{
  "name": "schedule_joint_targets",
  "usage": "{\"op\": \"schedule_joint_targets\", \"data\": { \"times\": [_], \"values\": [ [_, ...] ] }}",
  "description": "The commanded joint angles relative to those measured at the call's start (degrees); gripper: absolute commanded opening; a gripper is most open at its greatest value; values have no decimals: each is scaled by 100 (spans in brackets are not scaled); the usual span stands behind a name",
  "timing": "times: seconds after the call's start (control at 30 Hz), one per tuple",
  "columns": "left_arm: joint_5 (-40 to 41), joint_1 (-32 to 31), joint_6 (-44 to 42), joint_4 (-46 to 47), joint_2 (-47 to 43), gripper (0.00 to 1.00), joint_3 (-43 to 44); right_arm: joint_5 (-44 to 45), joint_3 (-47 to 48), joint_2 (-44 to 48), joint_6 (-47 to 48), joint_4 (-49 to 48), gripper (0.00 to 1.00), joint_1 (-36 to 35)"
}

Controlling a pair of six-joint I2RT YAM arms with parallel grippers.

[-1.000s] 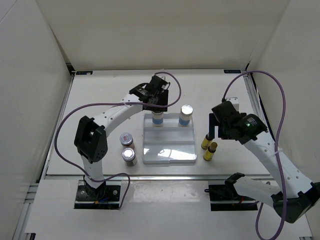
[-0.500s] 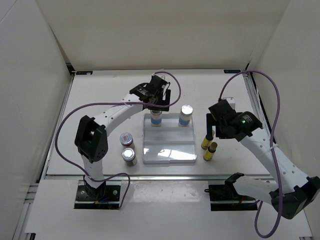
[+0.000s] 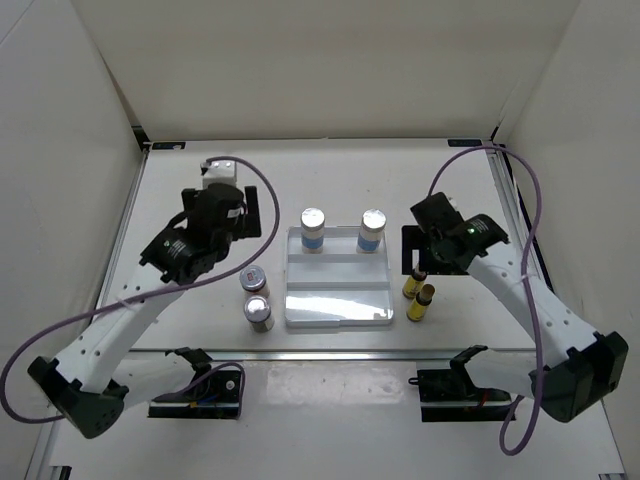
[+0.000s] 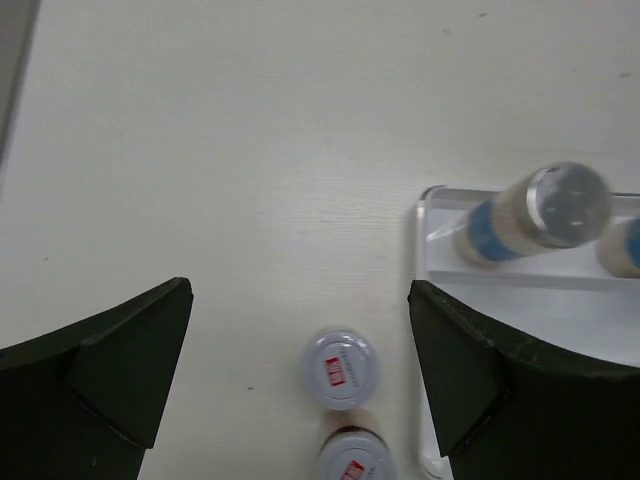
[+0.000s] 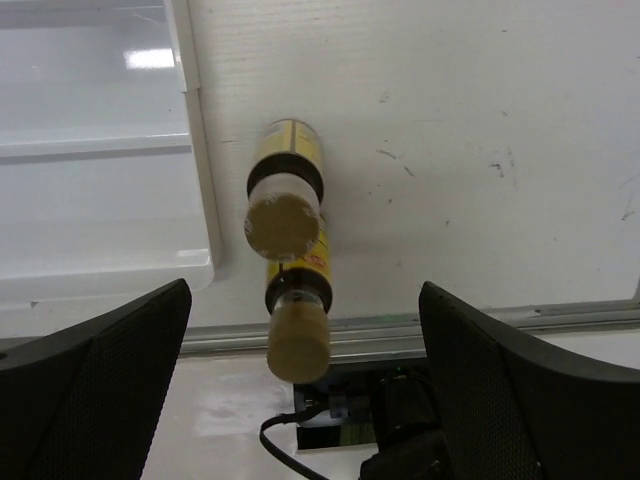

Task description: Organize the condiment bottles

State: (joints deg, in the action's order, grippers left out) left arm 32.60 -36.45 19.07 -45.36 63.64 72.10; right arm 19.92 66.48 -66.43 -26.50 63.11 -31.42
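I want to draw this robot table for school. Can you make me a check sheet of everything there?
Surface: white table, a few dark scuffs on the right side.
Job's things: two tall white bottles stand in the back row of the tray; two brown jars stand on the table left of it; two yellow bottles stand right of it.
Clutter: nothing seen.
Hands: left hand open by the brown jars, holding nothing; right hand open over the yellow bottles, holding nothing.
Cables: a purple cable loops along each arm.
Surroundings: white walls.
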Motion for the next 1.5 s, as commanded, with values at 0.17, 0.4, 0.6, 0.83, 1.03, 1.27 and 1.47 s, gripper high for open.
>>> {"op": "schedule_joint_targets", "data": {
  "times": [0.17,0.4,0.6,0.83,1.03,1.27,1.47],
  "values": [
    [739,120,-69,-43,227,100,-767,-463,5,-844,93,-537,85,328],
    [634,287,-123,19,509,100,-706,-586,234,-924,347,-484,72,777],
    [634,287,-123,19,88,100,-767,-944,296,-1214,523,-484,50,980],
    [581,287,-123,19,166,100,-767,-1078,356,-1267,523,-405,13,980],
    [581,287,-123,19,167,100,-767,-930,629,-1065,523,-168,0,980],
    [581,287,-17,19,-36,100,-820,-867,1578,-792,523,43,0,673],
    [581,287,-17,19,70,100,-820,-929,1992,-1108,409,166,0,120]
  ]
}}
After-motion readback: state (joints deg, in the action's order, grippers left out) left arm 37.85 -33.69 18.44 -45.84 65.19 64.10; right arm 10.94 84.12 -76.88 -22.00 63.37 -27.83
